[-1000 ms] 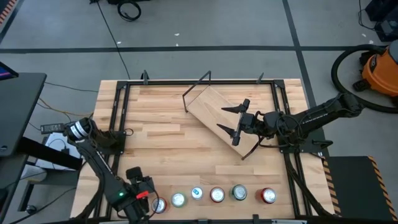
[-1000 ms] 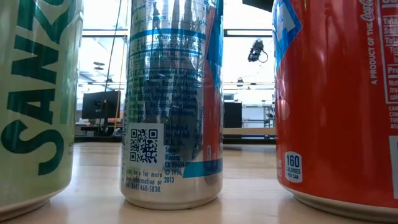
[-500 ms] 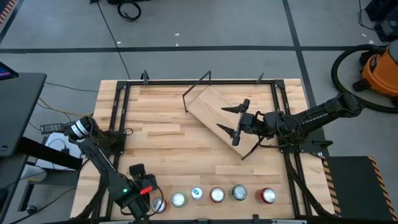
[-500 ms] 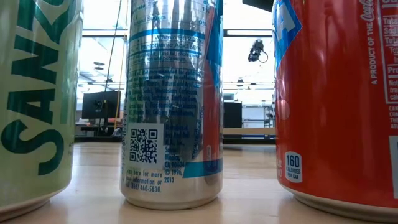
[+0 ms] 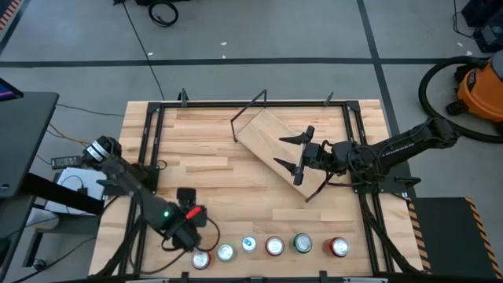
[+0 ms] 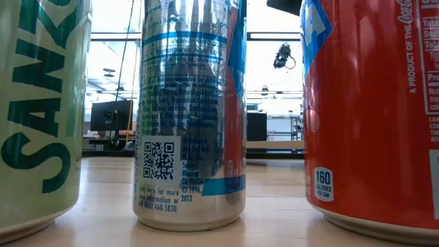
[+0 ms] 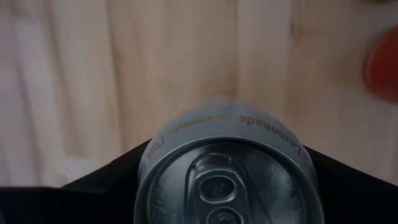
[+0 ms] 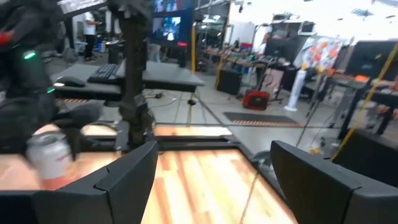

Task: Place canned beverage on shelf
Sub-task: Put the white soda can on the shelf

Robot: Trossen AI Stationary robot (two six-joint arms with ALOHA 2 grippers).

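The left gripper (image 5: 196, 250) reaches down over a can (image 5: 201, 260) apart from the row of six cans standing along the table's (image 5: 196, 149) near edge, its jaws set either side of the can and closed on it (the left wrist view shows the silver lid (image 7: 227, 177) filling the space between the dark fingers (image 7: 102, 180)). The can is out of the row, so the job appears to be past its opening step: the grasp is made and the can is being moved toward the shelf, with the set-down yet to come. The shelf (image 5: 271, 141), a light-wood board on thin black legs, sits skewed toward the table's far right, its top bare of cans. The right gripper (image 5: 292, 153) hangs over the shelf's right end with jaws wide apart, holding nothing.
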